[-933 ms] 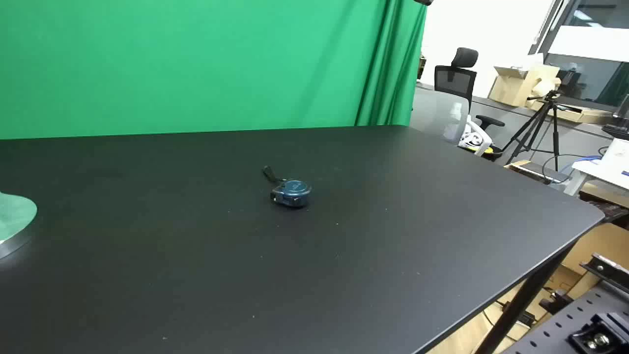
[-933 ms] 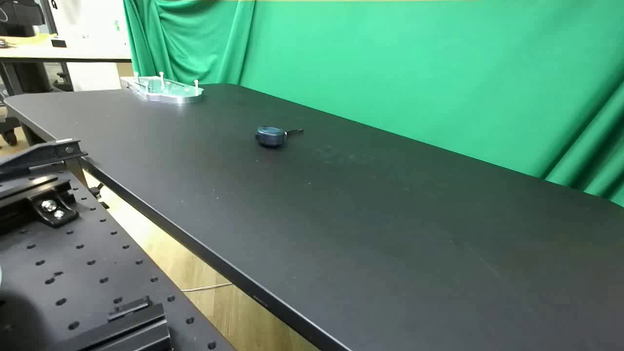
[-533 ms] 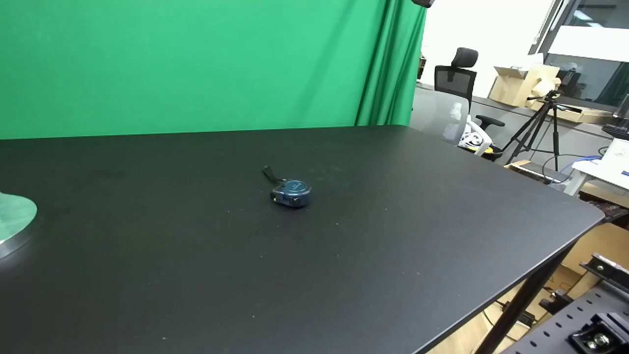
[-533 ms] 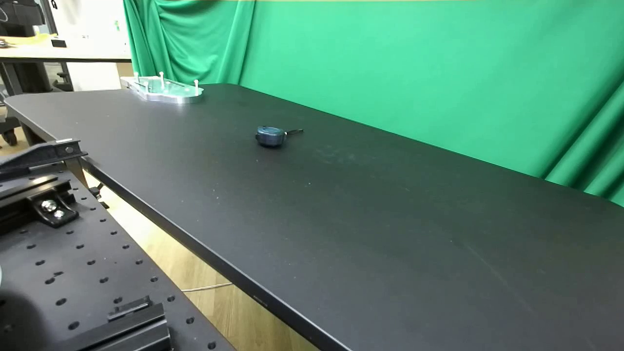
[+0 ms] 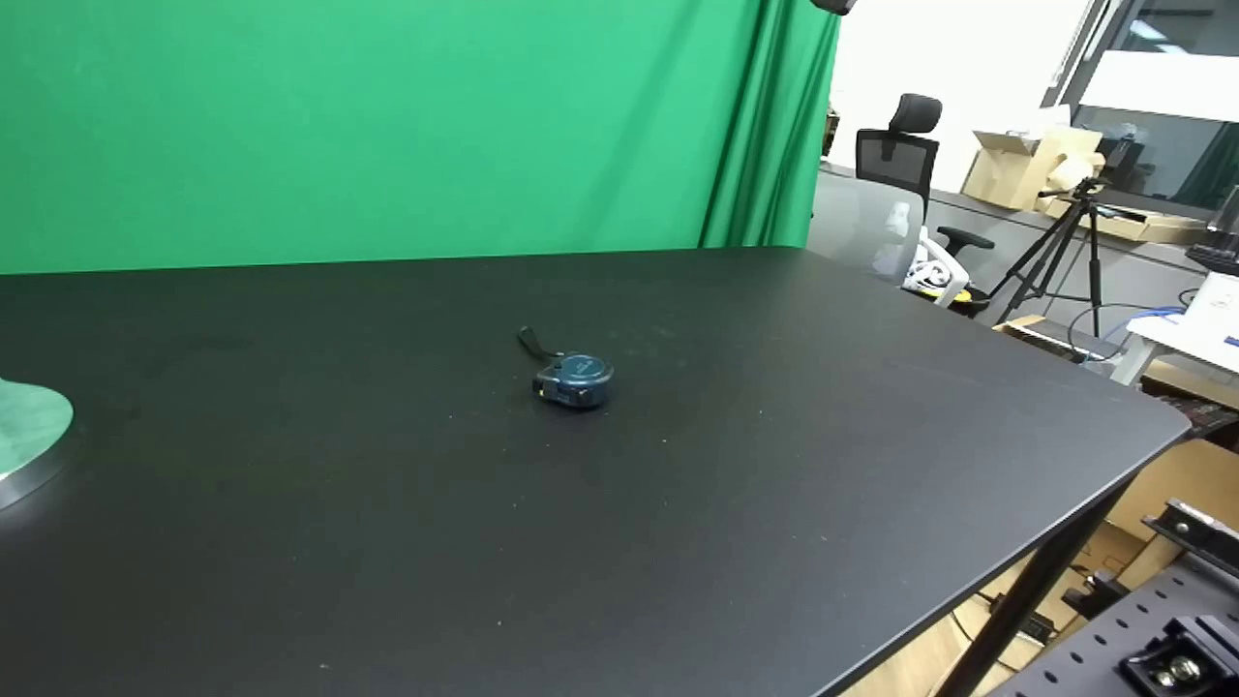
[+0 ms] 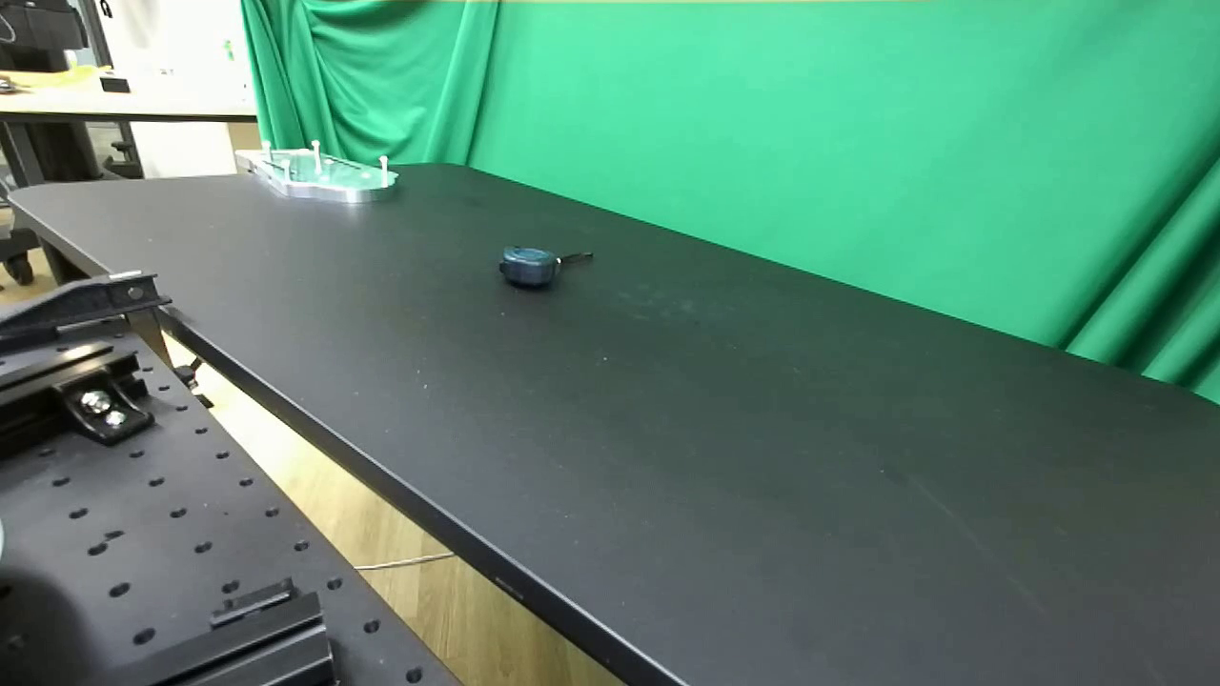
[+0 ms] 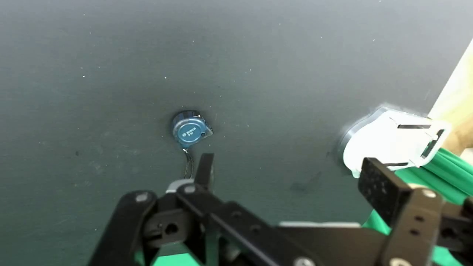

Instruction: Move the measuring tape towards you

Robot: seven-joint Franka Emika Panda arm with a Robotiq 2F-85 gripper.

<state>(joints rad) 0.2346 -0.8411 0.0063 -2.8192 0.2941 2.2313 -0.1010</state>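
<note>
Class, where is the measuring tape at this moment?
In the wrist view, the measuring tape lies left of centre on the dark table, with the pale plate off to its right.

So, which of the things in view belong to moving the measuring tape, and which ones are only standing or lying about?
For the job:
measuring tape, on the black table
gripper, open, not holding the tape

Only standing or lying about:
pale board with short posts, same table
black chair
tripod
cardboard box

Black fingers (image 7: 383, 189), pale round screws (image 7: 141, 197)
</note>
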